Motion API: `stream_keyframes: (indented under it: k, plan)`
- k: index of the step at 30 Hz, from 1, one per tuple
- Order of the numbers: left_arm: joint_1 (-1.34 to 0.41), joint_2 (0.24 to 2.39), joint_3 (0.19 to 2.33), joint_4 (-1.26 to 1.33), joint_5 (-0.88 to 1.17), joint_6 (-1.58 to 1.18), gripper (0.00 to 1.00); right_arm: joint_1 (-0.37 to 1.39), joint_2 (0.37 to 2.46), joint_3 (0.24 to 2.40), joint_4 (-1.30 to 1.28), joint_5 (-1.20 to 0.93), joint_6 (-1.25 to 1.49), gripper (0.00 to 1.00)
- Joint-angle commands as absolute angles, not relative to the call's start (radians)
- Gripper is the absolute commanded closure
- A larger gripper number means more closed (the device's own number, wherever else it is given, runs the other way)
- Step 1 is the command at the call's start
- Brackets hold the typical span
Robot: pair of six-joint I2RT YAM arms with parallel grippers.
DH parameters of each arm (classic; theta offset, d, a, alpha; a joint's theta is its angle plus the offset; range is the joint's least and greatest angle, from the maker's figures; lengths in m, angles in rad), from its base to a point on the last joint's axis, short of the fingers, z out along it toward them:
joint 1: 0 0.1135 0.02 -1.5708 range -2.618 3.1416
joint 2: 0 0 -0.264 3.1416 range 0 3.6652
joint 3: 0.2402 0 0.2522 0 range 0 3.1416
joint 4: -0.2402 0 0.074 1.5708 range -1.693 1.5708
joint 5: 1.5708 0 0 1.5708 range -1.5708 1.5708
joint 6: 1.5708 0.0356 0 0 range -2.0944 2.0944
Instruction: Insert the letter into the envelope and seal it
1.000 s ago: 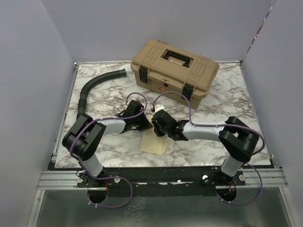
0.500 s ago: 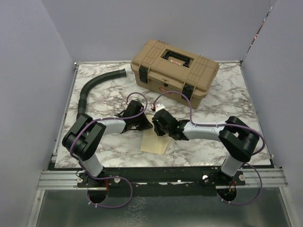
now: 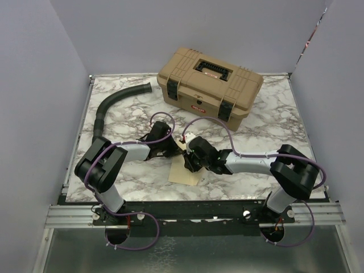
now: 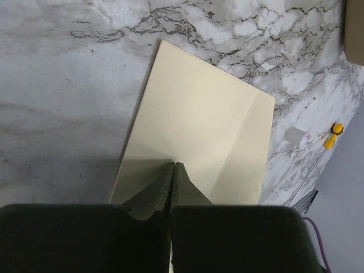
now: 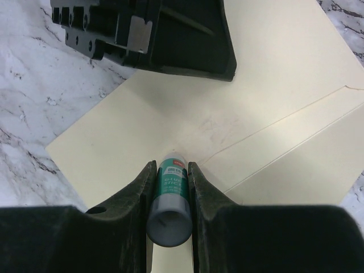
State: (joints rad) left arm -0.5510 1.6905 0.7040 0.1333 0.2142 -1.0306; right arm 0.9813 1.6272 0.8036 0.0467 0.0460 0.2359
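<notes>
From where I stand, the envelope [image 3: 186, 172] lies flat on the table [image 3: 133, 176] at the near middle, about 6 o'clock of the tan toolbox [image 3: 209, 85], with both arms bent in over its far end. I see no separate browner sheet, so I'd guess the letter is already inside, though nothing shows that for certain.

The left end effector [image 4: 173, 168] is clenched on nothing, its fingers pressed together to a point that rests on the face of the envelope. In its own view the paper runs away toward 12 to 1 o'clock. That looks like a hold-down rather than a grasp.

The right end effector [image 5: 172, 166] is grasping a glue stick [image 5: 170, 190] with a teal label, nose down over the envelope. I can't tell whether the nose actually touches the paper.

What matters next is the crease [image 5: 273, 120]. In the right wrist view it starts just beside the nose of the stick and runs straight off toward 2 o'clock, with a paler strip of paper on its near side — the flap, by my reading. The left end effector sits at about 11 o'clock of the stick, close but off that line.

So the right arm is the one placed for the seal. I judge the move to be a stroke along the crease toward 2 o'clock while the left arm pins the paper.
</notes>
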Motion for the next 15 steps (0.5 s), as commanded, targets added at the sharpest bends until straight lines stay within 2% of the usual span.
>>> stream_keyframes:
  k: [1, 15]
  plan:
    - [-0.543, 1.805, 0.623, -0.076, 0.081, -0.972, 1.0, 1.0, 1.63, 0.772, -0.034, 0.031, 0.227, 1.0]
    - [-0.54, 1.854, 0.638, -0.076, 0.138, -0.899, 1.0, 0.89, 1.742, 0.865, -0.048, 0.18, 0.31, 1.0]
